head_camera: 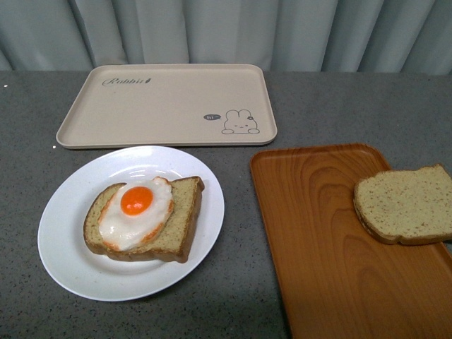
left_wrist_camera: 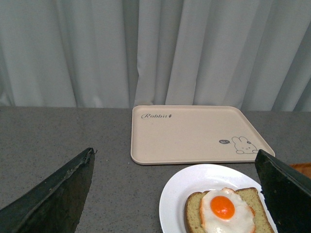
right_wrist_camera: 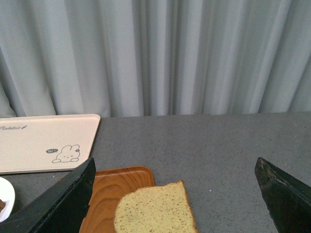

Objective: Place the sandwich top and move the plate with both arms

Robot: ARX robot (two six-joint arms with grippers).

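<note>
Two pincers, both spread wide and holding nothing. Over on the left, the left gripper (left_wrist_camera: 174, 153) hangs back from the plate (head_camera: 63, 233), where the egg-topped slice (head_camera: 145, 219) sits open-faced, ready for its lid. Just behind stands the rabbit tray (head_camera: 166, 106), which I'd guess is where the plate ends up. Moving right, the orange tray (head_camera: 311, 240) carries the sandwich top (head_camera: 406, 205) flat near its right edge. The right gripper (right_wrist_camera: 175, 160) points toward it, fingers released, so the pick looks like the first job.
</note>
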